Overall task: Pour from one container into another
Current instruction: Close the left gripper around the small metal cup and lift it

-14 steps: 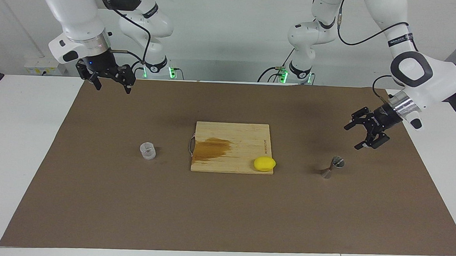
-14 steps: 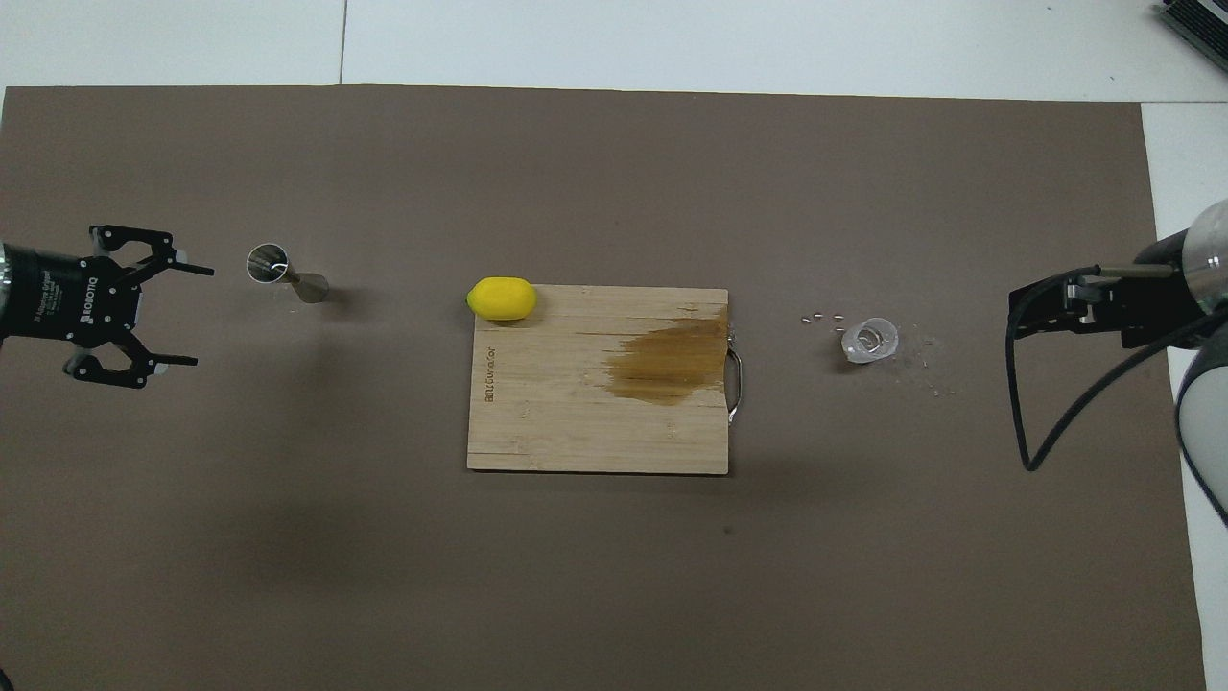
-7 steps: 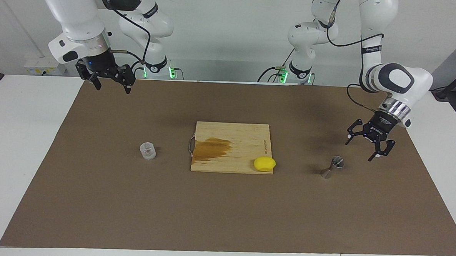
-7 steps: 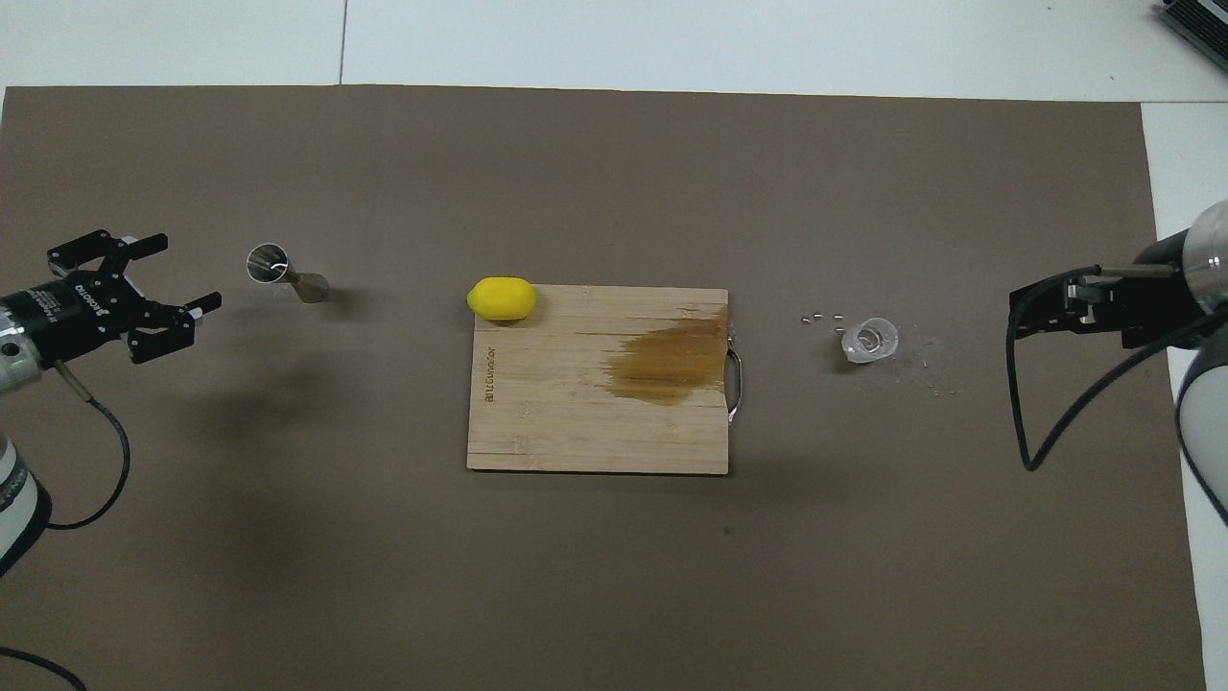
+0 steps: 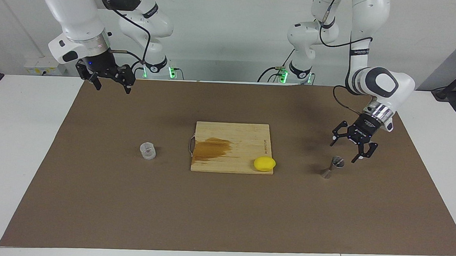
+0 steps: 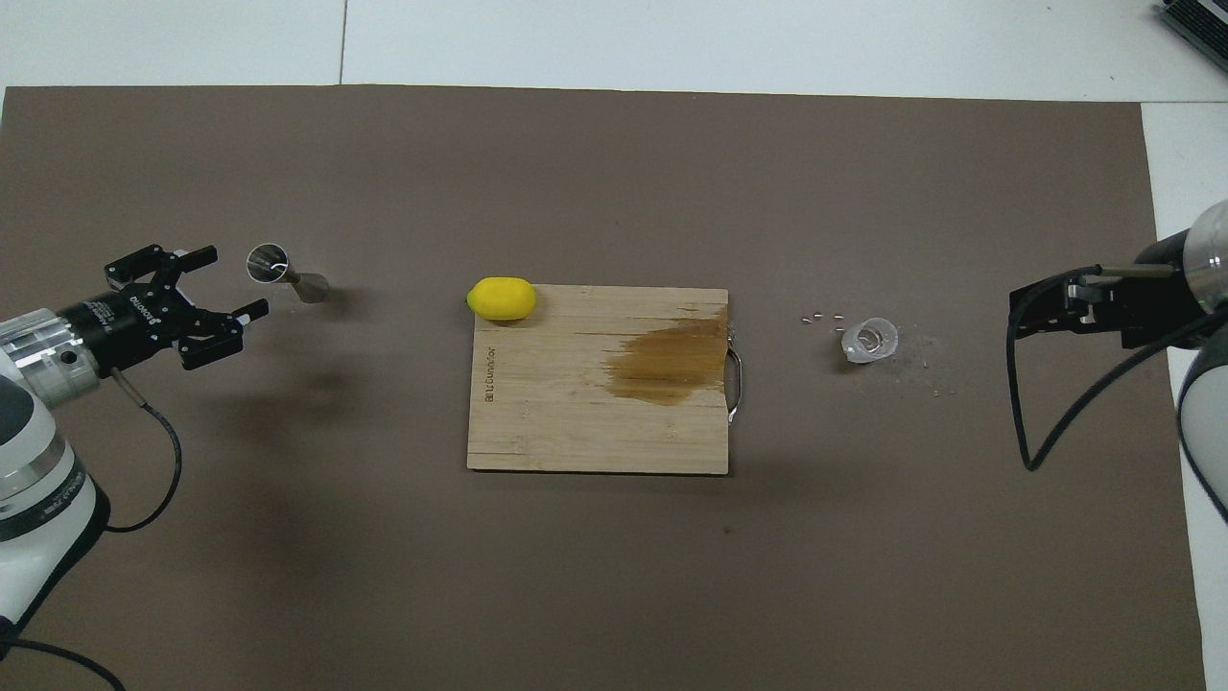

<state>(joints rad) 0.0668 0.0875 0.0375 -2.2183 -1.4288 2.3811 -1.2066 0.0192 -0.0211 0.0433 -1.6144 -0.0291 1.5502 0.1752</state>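
The clear cup (image 5: pixel 147 150) stands on the brown mat toward the right arm's end of the table; it also shows in the overhead view (image 6: pixel 870 340). The metal jigger (image 5: pixel 332 167) stands upright toward the left arm's end, also seen from overhead (image 6: pixel 283 274). My left gripper (image 5: pixel 344 150) is open and empty, low over the mat just beside the jigger and apart from it; overhead (image 6: pixel 233 280) its fingers point at the jigger. My right gripper (image 5: pixel 113 89) is open and empty, raised over the right arm's end of the mat, well away from the cup, and waits (image 6: pixel 1015 315).
A wooden cutting board (image 5: pixel 231 134) (image 6: pixel 576 422) with a brown wet stain lies mid-table between cup and jigger. A yellow lemon (image 5: pixel 264 164) sits at the board's corner toward the jigger (image 6: pixel 501 298). Small bits (image 6: pixel 823 315) lie on the mat by the cup.
My left gripper has come down and moved in toward the jigger, its wrist turning so the open fingers face it. The right arm, cup, jigger and lemon have not moved.
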